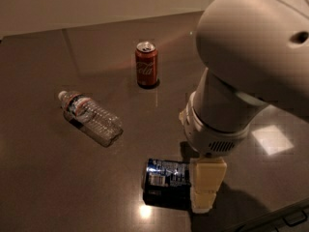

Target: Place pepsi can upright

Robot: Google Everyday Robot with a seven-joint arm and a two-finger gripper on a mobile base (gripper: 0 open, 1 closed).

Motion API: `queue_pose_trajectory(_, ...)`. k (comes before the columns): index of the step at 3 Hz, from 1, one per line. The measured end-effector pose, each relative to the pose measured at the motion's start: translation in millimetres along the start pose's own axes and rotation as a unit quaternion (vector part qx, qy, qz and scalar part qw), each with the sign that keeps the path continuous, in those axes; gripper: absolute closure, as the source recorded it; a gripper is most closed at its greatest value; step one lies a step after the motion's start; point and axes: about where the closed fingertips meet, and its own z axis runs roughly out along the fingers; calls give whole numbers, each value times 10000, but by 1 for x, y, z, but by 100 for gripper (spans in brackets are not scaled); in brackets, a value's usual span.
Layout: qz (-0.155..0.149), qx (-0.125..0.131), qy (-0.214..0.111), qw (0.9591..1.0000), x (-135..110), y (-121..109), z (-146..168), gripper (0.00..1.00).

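Pepsi can (166,180) — on its side, front of tabletop (58,187). Tool (206,193) — low at the can's right end, seemingly touching; whether clenched or released, cannot tell. Risk: round can rolls or slips from an off-centre hold, toppling when tipped up.
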Motion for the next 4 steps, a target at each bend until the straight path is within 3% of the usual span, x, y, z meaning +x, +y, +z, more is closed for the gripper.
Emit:
queue_pose_trajectory(2,-43,-136,57,9999,-4,11,17,1)
queue_pose_trajectory(3,-51,-176,65,9998,-4,13,20,21)
queue_pose_trajectory(4,-75,-194,86,9997,-4,13,21,52)
